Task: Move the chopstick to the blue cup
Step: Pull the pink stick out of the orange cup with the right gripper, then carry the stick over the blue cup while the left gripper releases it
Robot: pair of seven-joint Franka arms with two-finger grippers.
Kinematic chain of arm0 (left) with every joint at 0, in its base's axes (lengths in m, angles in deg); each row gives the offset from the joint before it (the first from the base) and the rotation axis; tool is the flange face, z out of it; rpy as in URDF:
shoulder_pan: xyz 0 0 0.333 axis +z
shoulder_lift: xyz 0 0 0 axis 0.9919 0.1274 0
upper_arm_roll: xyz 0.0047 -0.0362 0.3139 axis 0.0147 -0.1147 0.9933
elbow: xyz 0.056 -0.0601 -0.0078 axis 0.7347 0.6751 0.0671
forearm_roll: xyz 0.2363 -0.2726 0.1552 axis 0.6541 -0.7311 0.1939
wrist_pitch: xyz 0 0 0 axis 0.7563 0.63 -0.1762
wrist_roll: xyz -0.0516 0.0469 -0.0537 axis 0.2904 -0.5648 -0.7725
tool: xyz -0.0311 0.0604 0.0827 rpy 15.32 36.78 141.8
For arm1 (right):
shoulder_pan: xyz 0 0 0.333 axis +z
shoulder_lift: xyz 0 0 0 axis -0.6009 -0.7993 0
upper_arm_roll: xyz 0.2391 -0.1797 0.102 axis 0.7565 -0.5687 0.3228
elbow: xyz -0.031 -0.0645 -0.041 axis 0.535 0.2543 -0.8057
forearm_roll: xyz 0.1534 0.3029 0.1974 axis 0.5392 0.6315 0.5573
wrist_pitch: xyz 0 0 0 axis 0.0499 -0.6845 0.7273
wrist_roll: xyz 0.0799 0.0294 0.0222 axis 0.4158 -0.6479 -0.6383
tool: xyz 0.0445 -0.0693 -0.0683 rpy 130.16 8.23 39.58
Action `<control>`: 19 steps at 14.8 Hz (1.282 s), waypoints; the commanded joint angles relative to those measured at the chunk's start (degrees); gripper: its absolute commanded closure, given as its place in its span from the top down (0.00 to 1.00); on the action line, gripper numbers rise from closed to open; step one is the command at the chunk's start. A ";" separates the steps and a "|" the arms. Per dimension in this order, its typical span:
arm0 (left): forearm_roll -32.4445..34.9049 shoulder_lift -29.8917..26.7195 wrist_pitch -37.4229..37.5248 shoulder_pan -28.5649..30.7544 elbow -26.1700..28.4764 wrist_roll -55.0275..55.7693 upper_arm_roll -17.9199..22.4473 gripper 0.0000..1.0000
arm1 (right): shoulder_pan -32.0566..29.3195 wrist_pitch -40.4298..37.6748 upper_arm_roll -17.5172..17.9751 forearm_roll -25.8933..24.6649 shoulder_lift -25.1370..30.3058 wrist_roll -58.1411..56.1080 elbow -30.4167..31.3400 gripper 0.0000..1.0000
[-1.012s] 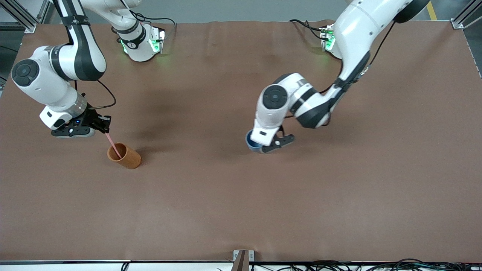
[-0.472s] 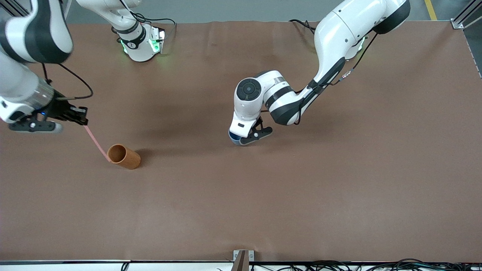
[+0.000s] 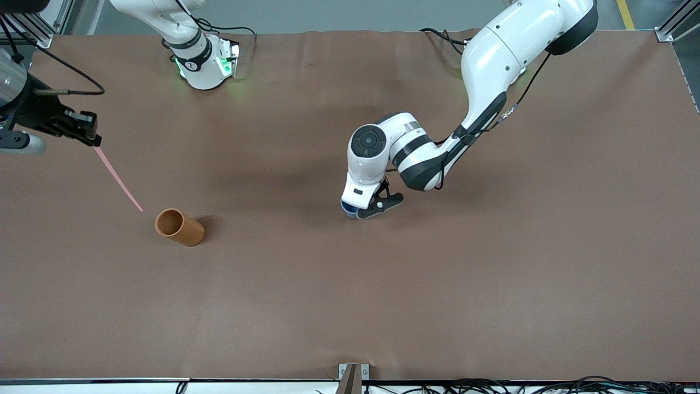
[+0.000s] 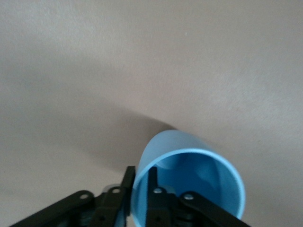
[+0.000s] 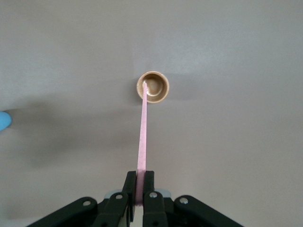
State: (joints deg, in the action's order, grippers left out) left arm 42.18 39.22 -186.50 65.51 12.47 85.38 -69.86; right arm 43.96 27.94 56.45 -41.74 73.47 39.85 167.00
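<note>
The pale-pink chopstick [image 3: 118,179] hangs pinched in the right gripper [image 3: 94,143] above the orange-brown cup [image 3: 179,227] near the tabletop's [image 3: 350,295] right-arm end, while mid-table the left gripper [image 3: 365,210] straddles the blue cup's [image 4: 189,182] rim, fingers slightly parted.

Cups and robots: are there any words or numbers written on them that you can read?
None can be read.
Blue cup: plain, no writing.
Orange-brown cup: plain, no writing.
Chopstick: plain.
Small dark mark on the right arm's base: too small to read.
</note>
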 commanded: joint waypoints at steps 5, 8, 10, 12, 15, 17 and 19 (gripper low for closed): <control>-7.41 -15.08 14.25 7.24 -0.07 -23.53 0.90 1.00 | 14.92 -0.31 -0.29 1.27 -5.71 22.04 -4.25 0.03; -14.27 -21.58 17.35 7.86 0.98 -39.43 9.51 1.00 | 22.13 -0.22 -0.29 3.13 -13.09 33.90 -11.79 0.03; -20.41 -26.67 18.66 7.95 2.74 -52.87 16.36 1.00 | 26.35 1.35 -0.29 3.39 -17.66 39.71 -16.20 0.02; -24.91 -31.25 22.52 7.86 3.62 -65.80 21.82 1.00 | 30.13 6.69 -0.29 4.01 -20.57 46.47 -17.45 0.01; -27.12 -37.75 28.59 8.47 3.45 -77.61 26.40 1.00 | 34.19 13.30 -0.29 5.93 -23.92 52.38 -17.54 0.01; -27.21 -42.14 32.01 10.75 3.27 -79.48 26.33 1.00 | 35.42 15.50 -0.29 8.39 -24.98 53.53 -17.54 0.01; -27.21 -45.06 34.48 11.02 3.10 -79.75 26.41 1.00 | 36.65 16.21 -0.29 10.07 -26.46 54.24 -17.54 0.00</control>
State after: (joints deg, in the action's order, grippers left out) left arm 15.86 -1.36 -153.41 76.23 13.00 6.64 -43.38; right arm 79.50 44.07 56.89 -33.73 48.50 92.61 151.08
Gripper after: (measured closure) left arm 0.000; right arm 0.903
